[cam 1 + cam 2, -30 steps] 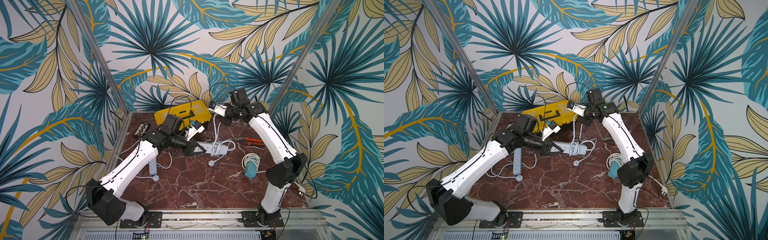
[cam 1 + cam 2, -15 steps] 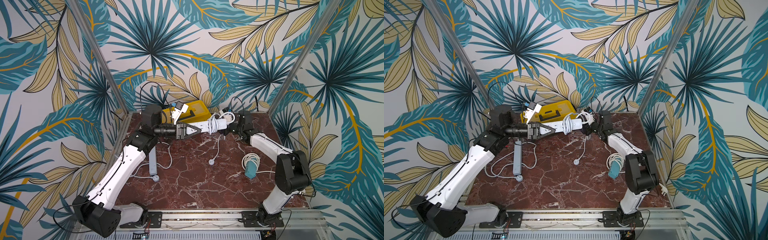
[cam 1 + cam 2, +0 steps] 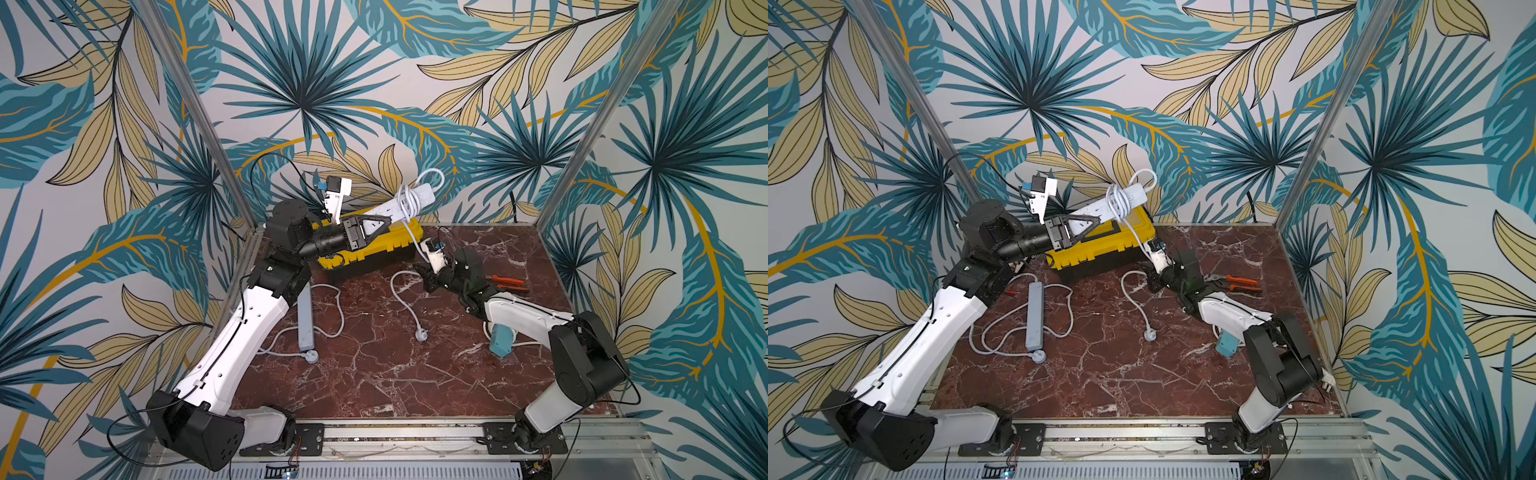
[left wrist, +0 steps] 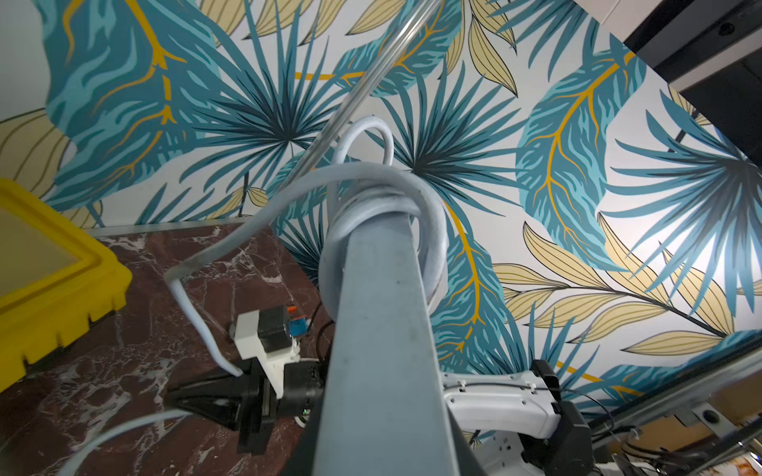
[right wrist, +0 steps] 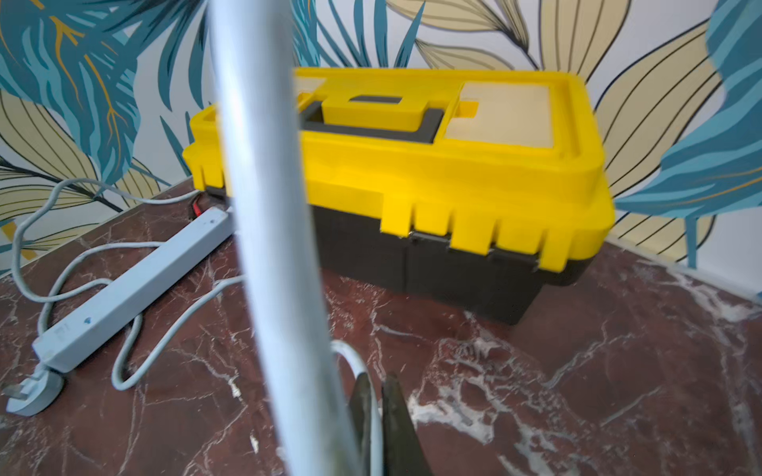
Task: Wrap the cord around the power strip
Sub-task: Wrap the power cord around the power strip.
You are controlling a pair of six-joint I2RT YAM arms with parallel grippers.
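Wrapping looks partly done. Upper centre, left gripper (image 3: 384,222) clamps the raised power strip (image 3: 424,193), looped with cord (image 3: 406,202). Centre, right gripper (image 3: 428,280) pinches the cord; plug (image 3: 422,336) end still loose.

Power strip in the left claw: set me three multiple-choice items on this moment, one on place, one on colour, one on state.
1. Where is the power strip that the left claw grips?
A. flat on the marble
B. held up in the air, tilted
C. inside a box

2. What colour is the lid of the toolbox?
A. red
B. green
C. yellow

3. How is the right claw?
A. shut on the cord
B. wide open over pliers
C. shut on a handle

Answers:
1 B: in both top views the strip slants upward from the claw, clear of the table.
2 C: the right wrist view shows a yellow lid over a black base.
3 A: the right wrist view shows it pinching the cord.
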